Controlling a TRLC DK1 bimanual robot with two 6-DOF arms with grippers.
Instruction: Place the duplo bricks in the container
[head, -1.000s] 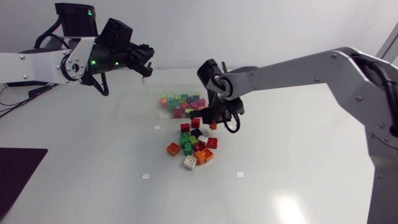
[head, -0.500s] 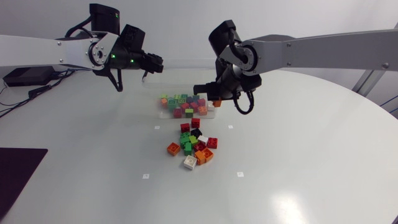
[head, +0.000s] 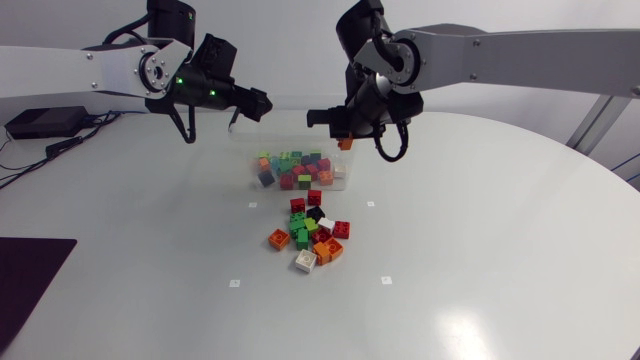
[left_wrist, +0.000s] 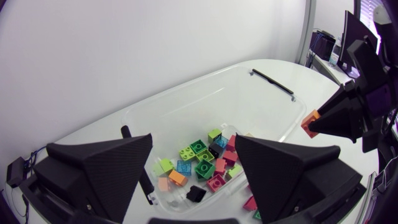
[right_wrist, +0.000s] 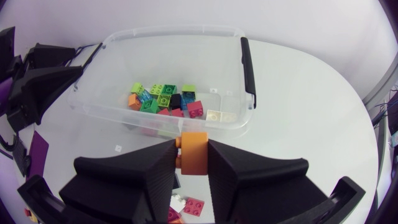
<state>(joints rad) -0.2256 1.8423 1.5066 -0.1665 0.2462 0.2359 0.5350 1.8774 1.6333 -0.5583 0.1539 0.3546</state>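
White bench (head: 500, 260) below; orange brick (right_wrist: 194, 154) pinched between right jaws, clear container (right_wrist: 186, 31) just ahead; left jaws spread.

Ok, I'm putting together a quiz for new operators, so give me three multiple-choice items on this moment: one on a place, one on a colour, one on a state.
1. Where is the loose pile of bricks?
A) on the table, outside the clear box
B) inside the box
C) on the box's lid

2. What colour is the brick in the right gripper?
A) green
B) orange
C) white

3. What state is the left gripper in?
A) shut on a brick
B) open and empty
C) shut on the box's rim

Answers:
1. A, the pile lies on the table, apart from the box.
2. B, the right wrist view shows the gripper clamping an orange brick.
3. B, it is spread wide above the box and grips nothing.
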